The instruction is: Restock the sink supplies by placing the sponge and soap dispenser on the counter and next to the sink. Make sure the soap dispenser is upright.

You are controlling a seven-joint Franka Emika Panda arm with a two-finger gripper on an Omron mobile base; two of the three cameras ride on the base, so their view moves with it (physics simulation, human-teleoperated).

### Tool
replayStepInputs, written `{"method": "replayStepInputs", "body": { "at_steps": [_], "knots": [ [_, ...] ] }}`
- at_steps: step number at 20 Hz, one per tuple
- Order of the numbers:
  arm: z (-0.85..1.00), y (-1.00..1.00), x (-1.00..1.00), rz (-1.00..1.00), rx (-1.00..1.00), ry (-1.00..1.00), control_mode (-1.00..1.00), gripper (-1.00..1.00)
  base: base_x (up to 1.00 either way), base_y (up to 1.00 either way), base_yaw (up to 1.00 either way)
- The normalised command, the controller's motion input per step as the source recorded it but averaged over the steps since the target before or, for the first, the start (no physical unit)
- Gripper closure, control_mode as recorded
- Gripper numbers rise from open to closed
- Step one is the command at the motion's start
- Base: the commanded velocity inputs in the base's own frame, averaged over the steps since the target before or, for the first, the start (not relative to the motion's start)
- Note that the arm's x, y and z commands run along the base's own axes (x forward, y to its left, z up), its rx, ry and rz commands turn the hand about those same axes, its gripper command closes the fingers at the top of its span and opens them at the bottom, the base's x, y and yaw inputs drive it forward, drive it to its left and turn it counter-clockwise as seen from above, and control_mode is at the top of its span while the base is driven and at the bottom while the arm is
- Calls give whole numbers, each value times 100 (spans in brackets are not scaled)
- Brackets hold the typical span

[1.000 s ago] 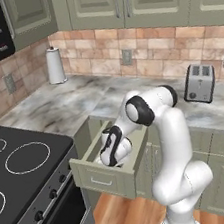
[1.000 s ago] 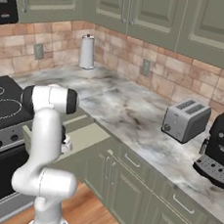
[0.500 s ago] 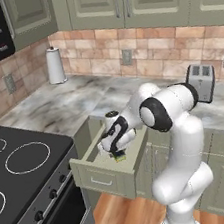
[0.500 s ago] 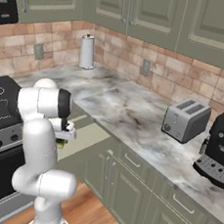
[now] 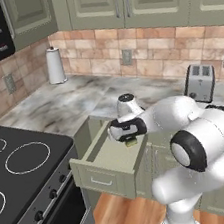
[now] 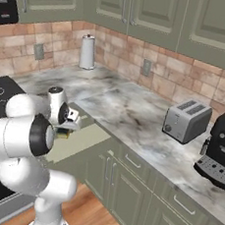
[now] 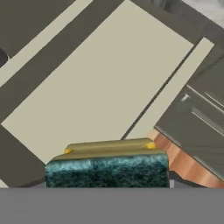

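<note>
The sponge (image 5: 130, 142), yellow with a dark green layer, hangs just above the open drawer (image 5: 99, 169), and my gripper (image 5: 128, 138) is shut on it. From the right base view the sponge (image 6: 64, 133) shows under the hand (image 6: 66, 121), over the drawer's pale floor (image 6: 81, 139). In the hand view the sponge (image 7: 107, 166) lies across the bottom and hides the fingertips, with the drawer floor (image 7: 100, 83) beyond it. The marble counter (image 5: 58, 109) runs behind the drawer. The soap dispenser and the sink are out of view.
A black stovetop (image 5: 21, 167) lies left of the drawer. A paper towel roll (image 5: 55, 65) stands in the back corner. A toaster (image 6: 186, 121) and a black coffee machine (image 6: 222, 146) stand on the counter to the right. Olive cabinets hang above.
The hand has come up out of the drawer with the sponge in it, and the arm's upper body has swung forward and to the right. The cameras have not moved.
</note>
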Motion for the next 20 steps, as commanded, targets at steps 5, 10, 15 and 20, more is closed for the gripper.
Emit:
{"method": "replayStepInputs", "body": {
  "at_steps": [5, 10, 15, 20],
  "knots": [
    [90, -41, -91, -2, 0, -23, -100, 100, 0, 0, 0],
    [72, -52, -67, -5, 0, -12, -100, 100, 0, 0, 0],
    [5, -3, -4, -4, -2, 0, -100, 100, 0, 0, 0],
    [0, -4, -7, -2, 0, -1, 100, 100, -10, -16, -5]
  ]
}}
